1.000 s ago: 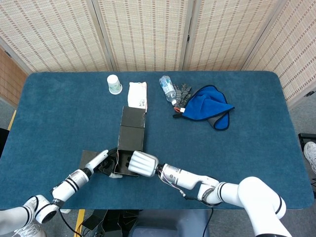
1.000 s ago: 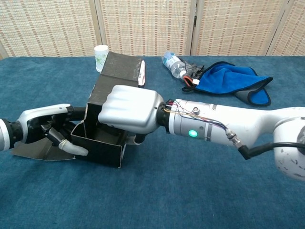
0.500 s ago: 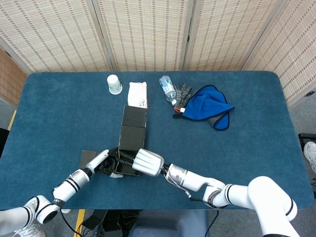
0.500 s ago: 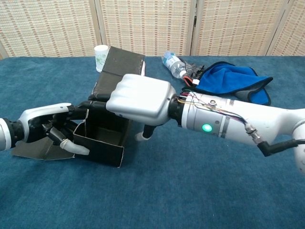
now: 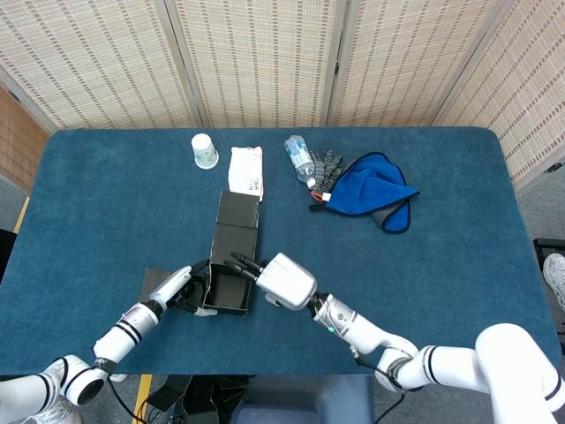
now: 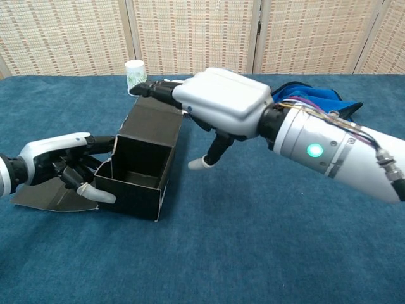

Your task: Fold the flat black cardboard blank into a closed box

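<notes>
The black cardboard box (image 5: 231, 276) sits near the front edge of the blue table (image 5: 106, 203), left of centre. It is partly formed: four walls stand upright around an open, empty cavity, and a long lid panel (image 5: 238, 212) stretches flat from the far wall toward the back of the table. A loose flap (image 6: 44, 197) lies flat on the table at the box's left side.

The left hand (image 6: 66, 168) grips the box's left wall, fingers curled over its edge. The right hand (image 6: 218, 104) hovers above the lid panel, holding nothing, fingers spread and reaching toward the left.

Beyond the lid lie a white packet (image 5: 246, 170), a paper cup (image 5: 204, 150), a plastic bottle (image 5: 301, 160), grey gloves (image 5: 330, 167) and a blue cloth (image 5: 372, 190).
</notes>
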Controlling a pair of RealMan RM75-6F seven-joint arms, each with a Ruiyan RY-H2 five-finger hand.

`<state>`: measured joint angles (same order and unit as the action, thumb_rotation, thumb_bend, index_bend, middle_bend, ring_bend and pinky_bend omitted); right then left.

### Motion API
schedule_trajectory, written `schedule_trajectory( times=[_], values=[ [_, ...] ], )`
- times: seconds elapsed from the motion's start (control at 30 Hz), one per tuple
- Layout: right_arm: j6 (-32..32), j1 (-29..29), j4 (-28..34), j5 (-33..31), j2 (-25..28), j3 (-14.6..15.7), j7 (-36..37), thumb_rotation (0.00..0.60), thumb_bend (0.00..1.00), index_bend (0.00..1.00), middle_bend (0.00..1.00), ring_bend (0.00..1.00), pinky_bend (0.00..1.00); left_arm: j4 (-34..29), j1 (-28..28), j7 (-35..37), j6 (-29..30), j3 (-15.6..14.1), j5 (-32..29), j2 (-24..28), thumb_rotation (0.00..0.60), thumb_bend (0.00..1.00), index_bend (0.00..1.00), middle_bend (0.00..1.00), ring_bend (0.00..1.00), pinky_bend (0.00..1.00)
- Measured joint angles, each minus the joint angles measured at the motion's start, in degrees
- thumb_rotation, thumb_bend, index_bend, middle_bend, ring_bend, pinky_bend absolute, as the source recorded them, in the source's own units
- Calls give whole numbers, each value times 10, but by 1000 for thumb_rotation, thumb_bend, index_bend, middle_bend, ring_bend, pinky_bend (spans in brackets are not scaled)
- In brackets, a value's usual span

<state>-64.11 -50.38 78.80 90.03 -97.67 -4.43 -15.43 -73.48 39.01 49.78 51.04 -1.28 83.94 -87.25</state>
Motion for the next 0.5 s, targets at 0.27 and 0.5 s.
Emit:
schedule_trajectory(
  times=[0.27, 0.5],
  values=[
    [14, 68, 147, -153, 56, -15, 63, 600, 0, 0, 130, 681, 1000, -30, -6, -85, -6, 8, -20, 11, 600, 103, 62, 26, 541, 860],
    [56, 98, 235, -263, 103, -36, 108, 600, 0, 0, 79, 665, 1000, -65, -6, -178, -18, 10, -35, 33, 600, 94, 0, 0, 454, 840]
  ],
)
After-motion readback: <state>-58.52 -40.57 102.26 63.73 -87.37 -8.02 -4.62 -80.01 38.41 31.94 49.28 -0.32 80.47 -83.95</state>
